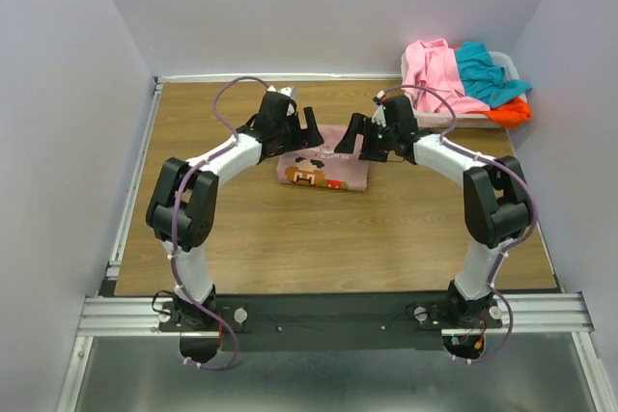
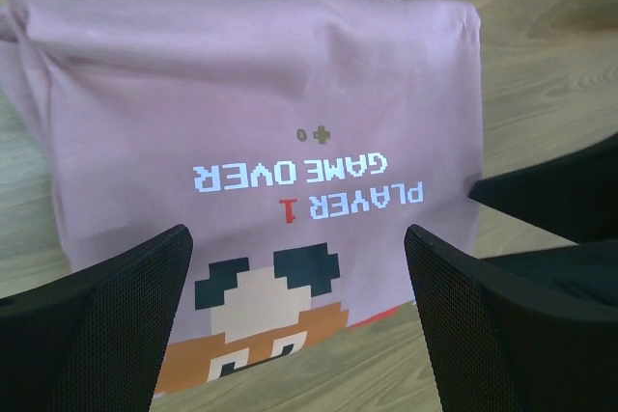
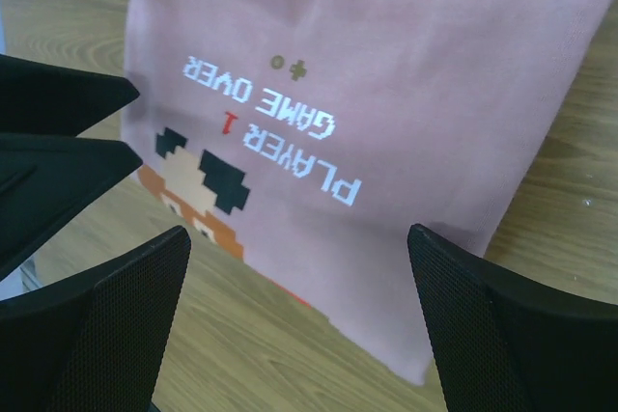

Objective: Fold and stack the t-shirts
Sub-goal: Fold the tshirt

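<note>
On the surface [image 1: 290, 248], the mauve t-shirt [image 1: 322, 171] is seen folded flat, with the left pincer [image 1: 309, 128] and right pincer [image 1: 355, 134] spread above it, nothing pinched. This fold is judged done; next, the bright pink t-shirt [image 1: 433, 69] must be lifted from the basket [image 1: 459, 121].

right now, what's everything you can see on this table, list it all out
folded cotton t-shirt with pixel-figure print: 1, dusty mauve-pink, table centre, between the two tools
bright pink cloth t-shirt: 1, pink, in the basket, hanging over its near rim
teal cloth t-shirt: 1, teal, in the basket beside the pink one
orange-red cloth t-shirt: 1, orange-red, spilling over the basket's near right corner
white plastic basket: 1, white, far right corner of the table
brown wooden table: 1, brown, under everything
left tool: 1, black, open, at the folded shirt's left side
right tool: 1, black, open, at the folded shirt's right side
</note>
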